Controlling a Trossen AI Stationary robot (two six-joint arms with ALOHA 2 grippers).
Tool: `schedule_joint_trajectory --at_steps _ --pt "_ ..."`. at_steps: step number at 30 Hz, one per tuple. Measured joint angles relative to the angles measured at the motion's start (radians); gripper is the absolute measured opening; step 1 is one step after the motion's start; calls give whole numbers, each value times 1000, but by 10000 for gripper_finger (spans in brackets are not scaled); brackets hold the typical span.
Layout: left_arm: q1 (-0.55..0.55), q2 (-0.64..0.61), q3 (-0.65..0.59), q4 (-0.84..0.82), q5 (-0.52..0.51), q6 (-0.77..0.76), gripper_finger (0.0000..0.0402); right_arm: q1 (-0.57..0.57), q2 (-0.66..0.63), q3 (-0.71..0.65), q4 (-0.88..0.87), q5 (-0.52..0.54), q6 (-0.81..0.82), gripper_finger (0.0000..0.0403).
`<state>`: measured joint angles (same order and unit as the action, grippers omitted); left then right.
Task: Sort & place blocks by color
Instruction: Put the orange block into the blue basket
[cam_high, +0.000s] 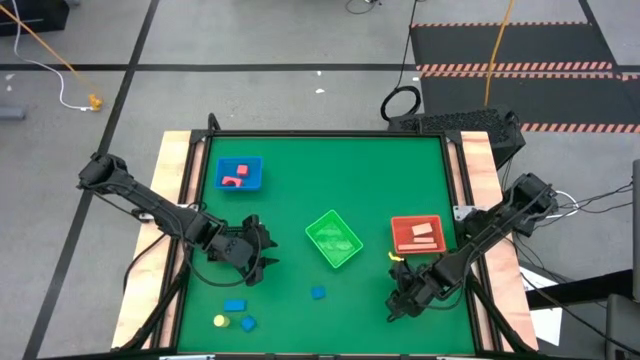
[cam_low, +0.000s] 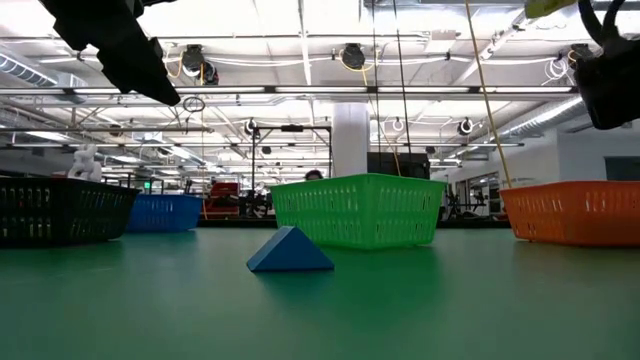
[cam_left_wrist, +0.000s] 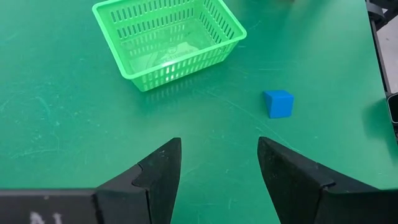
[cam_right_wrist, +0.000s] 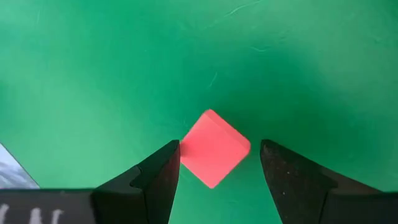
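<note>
**Right gripper over a red block, left gripper empty above the mat**

Nearest the front edge of the green table (cam_high: 380, 170) lie three loose blocks at the left corner: a blue bar (cam_high: 235, 305), a yellow block (cam_high: 220, 321) and a small blue block (cam_high: 247, 323). A little farther in, a blue wedge (cam_high: 318, 293) sits alone in front of the green bin (cam_high: 333, 239).

The right gripper (cam_right_wrist: 219, 165) hangs low at the front right of the table, and its fingers stand apart with a red block (cam_right_wrist: 214, 148) between them on the mat. The block seems to touch one finger, but the view is too close to be sure. The left gripper (cam_left_wrist: 219, 163) is above the mat to the left of the green bin, fingers spread and holding nothing.

Beyond the right gripper is the red bin (cam_high: 416, 235) with pale bars in it. Farthest, at the back left, the blue bin (cam_high: 239, 174) holds red pieces.
</note>
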<state>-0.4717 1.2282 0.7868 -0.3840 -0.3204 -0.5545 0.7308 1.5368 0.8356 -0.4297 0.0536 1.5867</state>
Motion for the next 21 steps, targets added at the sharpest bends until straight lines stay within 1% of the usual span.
schedule_joint_trajectory --at_steps 6,11,14,18,21 --pt "0 0 0 0 0 0 214 4 0 0 15 2 -135 212" --pt "0 0 0 0 0 0 214 4 0 0 56 44 -156 212" --pt "0 0 0 0 0 0 214 4 0 0 57 25 -81 212" --pt "0 0 0 0 0 0 214 4 0 -1 27 -37 173 212" --pt "0 0 0 0 0 0 214 4 0 -1 55 -56 280 212"
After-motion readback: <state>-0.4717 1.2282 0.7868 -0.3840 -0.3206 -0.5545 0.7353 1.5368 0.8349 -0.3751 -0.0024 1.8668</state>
